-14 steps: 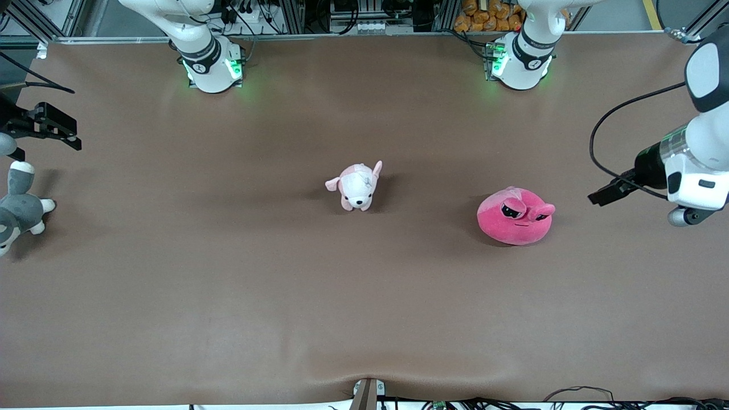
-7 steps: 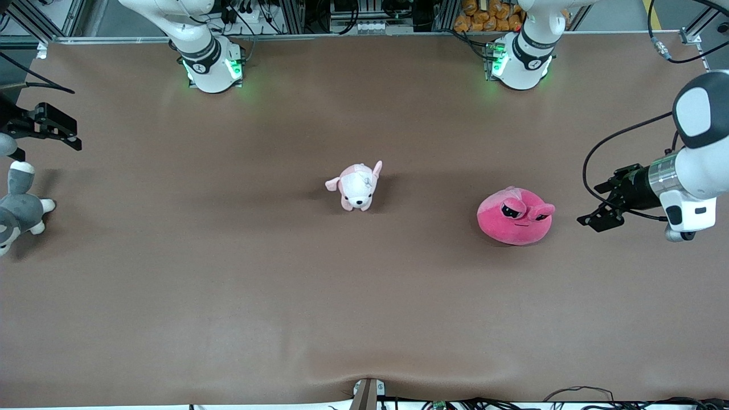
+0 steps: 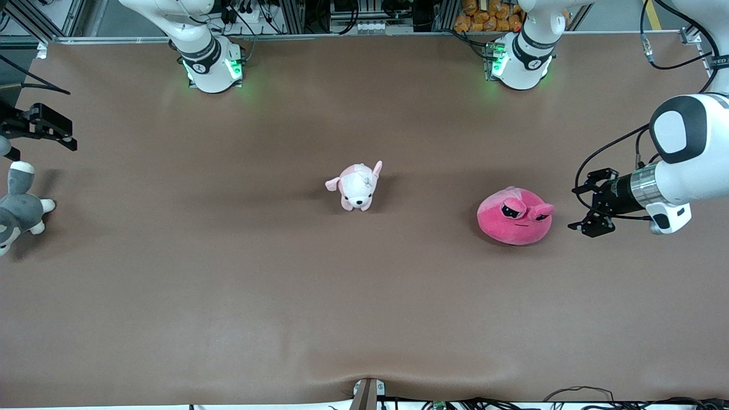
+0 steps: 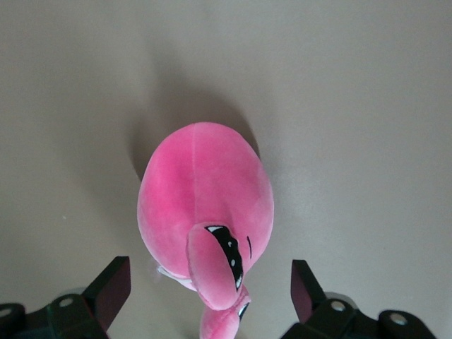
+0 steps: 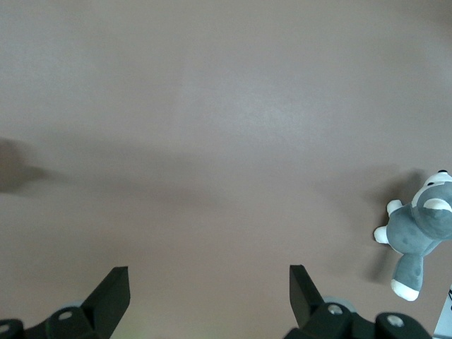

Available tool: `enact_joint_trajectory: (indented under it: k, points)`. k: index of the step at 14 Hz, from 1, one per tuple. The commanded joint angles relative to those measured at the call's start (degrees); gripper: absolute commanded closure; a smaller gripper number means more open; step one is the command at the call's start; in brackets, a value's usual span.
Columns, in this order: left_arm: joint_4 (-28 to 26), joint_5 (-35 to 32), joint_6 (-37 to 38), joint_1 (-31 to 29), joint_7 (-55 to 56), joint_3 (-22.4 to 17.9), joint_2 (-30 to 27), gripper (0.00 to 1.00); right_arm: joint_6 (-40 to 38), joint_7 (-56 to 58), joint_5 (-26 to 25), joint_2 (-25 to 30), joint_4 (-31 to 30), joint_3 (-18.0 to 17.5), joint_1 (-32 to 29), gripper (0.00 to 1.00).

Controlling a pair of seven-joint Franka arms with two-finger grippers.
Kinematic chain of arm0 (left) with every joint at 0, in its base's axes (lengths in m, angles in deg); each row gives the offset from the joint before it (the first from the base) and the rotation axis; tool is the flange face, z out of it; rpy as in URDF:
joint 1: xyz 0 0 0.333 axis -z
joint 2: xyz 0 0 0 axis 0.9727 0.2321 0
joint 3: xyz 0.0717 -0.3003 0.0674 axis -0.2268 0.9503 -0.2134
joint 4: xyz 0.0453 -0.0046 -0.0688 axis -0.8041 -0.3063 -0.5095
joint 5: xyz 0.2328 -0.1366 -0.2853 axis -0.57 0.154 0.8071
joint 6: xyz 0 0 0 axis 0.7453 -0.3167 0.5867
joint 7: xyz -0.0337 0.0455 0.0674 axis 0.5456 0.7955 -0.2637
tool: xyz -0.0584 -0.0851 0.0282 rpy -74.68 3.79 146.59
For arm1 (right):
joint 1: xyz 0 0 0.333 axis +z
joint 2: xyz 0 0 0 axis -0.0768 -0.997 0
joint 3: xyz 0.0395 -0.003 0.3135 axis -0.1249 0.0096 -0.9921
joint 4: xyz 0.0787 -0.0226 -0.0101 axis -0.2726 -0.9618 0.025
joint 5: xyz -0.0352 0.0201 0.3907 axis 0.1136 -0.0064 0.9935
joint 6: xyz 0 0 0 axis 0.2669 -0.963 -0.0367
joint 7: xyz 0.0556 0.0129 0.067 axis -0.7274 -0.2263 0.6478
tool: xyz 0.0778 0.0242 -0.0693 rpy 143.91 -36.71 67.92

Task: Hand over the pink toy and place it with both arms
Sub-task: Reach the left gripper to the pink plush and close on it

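Note:
The pink toy (image 3: 515,216), a round hot-pink plush with sleepy black eyes, lies on the brown table toward the left arm's end. My left gripper (image 3: 585,205) is open, still well above the table, beside the toy on the side toward the left arm's end of the table, with nothing in it. In the left wrist view the toy (image 4: 205,198) lies just ahead of the open left gripper (image 4: 210,265), still well below the fingertips. My right gripper (image 3: 67,134) is open and empty, waiting at the right arm's end of the table; the right wrist view shows it (image 5: 207,272) over bare table.
A small pale pink-and-white puppy plush (image 3: 357,187) sits at the table's middle. A grey-and-white plush animal (image 3: 17,210) lies at the right arm's end, just nearer the front camera than the right gripper; it also shows in the right wrist view (image 5: 417,240).
My left arm has swung in from the table's end and lowered, bringing its open gripper closer to the pink toy. The right arm has barely moved.

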Motion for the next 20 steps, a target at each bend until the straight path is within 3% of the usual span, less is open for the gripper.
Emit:
enact_joint_trajectory:
  k: [1,9,12,15,20]
  points:
    - [-1.23,3.72,-1.86,0.04,3.29,0.54,0.55,0.00,-0.35,0.27,-0.71,-1.64,0.49,-0.50,-1.85,0.00]
    - [-3.51,9.79,-4.15,0.13,3.47,0.63,2.49,0.00,0.27,-1.04,-1.42,-2.88,1.01,-0.68,-2.55,0.00]
    - [-3.78,10.16,-6.08,0.39,3.47,0.89,3.81,0.04,0.09,-15.31,-0.80,-2.88,0.92,-1.12,-1.24,0.00]
    - [-3.78,10.07,-6.44,0.57,3.47,1.16,4.07,0.33,-0.44,-26.50,-0.80,-2.88,0.92,-1.03,0.96,0.00]
    - [-3.69,9.98,-7.05,0.75,3.30,1.95,4.51,0.96,0.52,-29.78,-0.88,-4.28,1.19,-1.03,3.23,0.00]
